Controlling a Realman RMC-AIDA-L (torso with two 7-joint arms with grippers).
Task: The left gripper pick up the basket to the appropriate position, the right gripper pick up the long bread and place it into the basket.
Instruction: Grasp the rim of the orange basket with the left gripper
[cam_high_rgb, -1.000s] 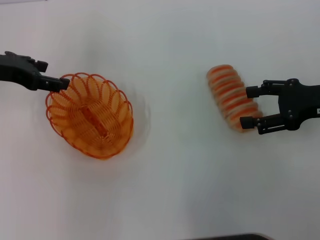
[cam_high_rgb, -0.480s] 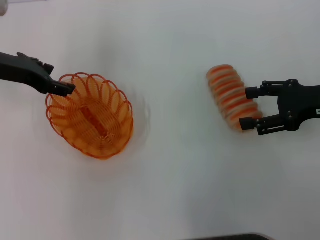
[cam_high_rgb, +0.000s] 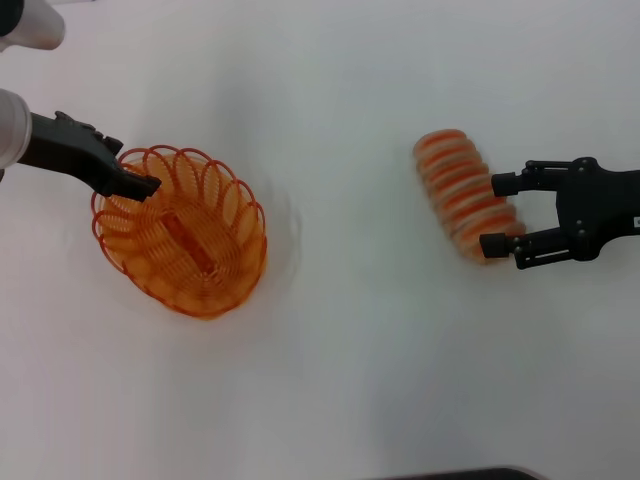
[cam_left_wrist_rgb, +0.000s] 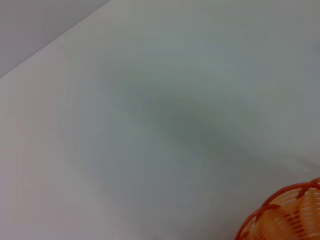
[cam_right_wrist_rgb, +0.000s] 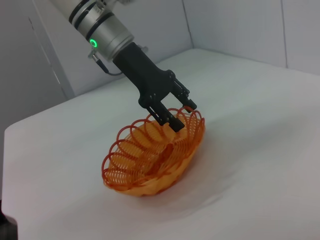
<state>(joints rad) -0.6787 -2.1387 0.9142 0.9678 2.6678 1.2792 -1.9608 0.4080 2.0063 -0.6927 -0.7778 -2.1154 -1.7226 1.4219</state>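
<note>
Basket (cam_high_rgb: 182, 233) first: the orange wire basket is sitting on the white table (cam_high_rgb: 340, 380) over on the robot's left, resting flat near the left gripper (cam_high_rgb: 146, 186). That black claw is reaching in from the far left edge, its tips lying right on the looped rim at the corner farthest from the robot. From the head camera the two fingers are merging into one dark wedge. The right wrist camera is giving the better look — there the left gripper (cam_right_wrist_rgb: 176, 118) is angling down over the rim with its fingers (cam_right_wrist_rgb: 166, 120) still well apart astride the wire loops, though whether they are actually pinching the wire, I cannot tell. The left wrist camera is showing only bare table and a sliver of the basket's rim (cam_left_wrist_rgb: 280, 200).

Well apart, on the robot's right, the long bread (cam_high_rgb: 465, 194) is lying on the table, slanted, its orange stripes running crosswise. The right gripper (cam_high_rgb: 494, 213) is coming in from the right edge with its fingers spread wide — one at the loaf's middle, the other at its near end, neither closed on it.
</note>
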